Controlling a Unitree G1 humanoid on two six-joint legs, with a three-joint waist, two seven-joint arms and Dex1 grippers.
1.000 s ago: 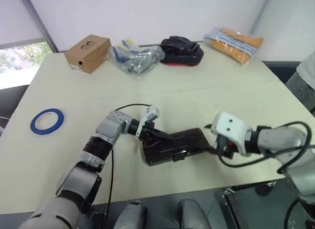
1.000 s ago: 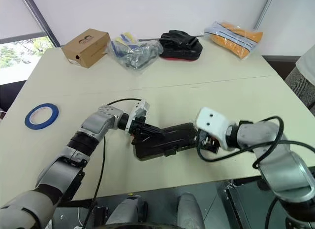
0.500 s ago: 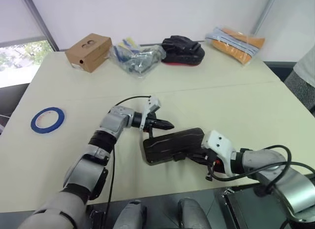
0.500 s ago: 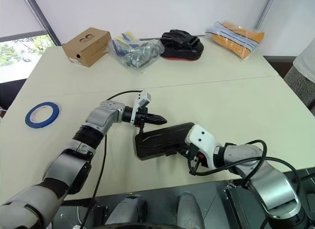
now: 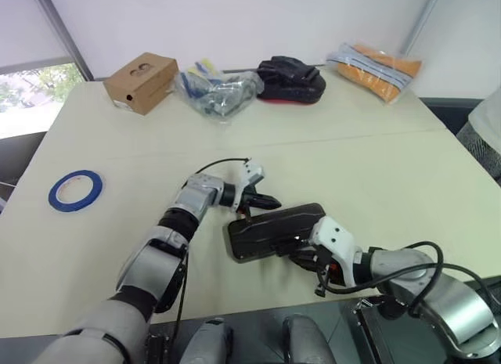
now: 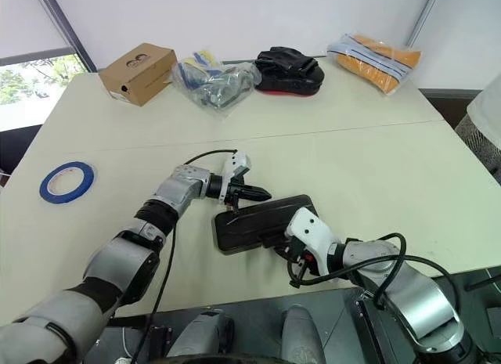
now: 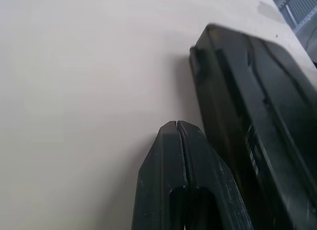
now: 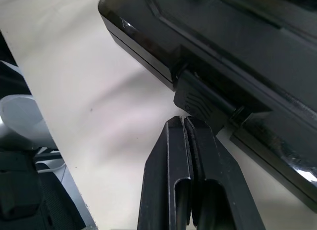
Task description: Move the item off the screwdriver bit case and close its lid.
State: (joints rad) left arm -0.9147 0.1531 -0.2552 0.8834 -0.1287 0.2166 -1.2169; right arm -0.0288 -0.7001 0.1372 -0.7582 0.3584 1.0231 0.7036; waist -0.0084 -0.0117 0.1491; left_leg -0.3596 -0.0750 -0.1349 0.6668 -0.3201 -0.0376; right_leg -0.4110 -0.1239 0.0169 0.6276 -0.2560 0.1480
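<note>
Left eye view: the tabletop (image 5: 391, 168) carries the screwdriver bit case (image 5: 274, 231), lid (image 6: 262, 219) down, between both clenched, empty fingers, the right fingers (image 8: 190, 141) at its latch (image 8: 200, 102), likely pressing. The item (image 5: 75, 191) lies well clear, beyond the left fingers (image 7: 179, 141).

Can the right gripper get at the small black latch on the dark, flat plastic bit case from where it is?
Probably yes. The right gripper, shut, sits at the table edge right beside the latch on the case. The left gripper, also shut, is on the case's far side.
</note>
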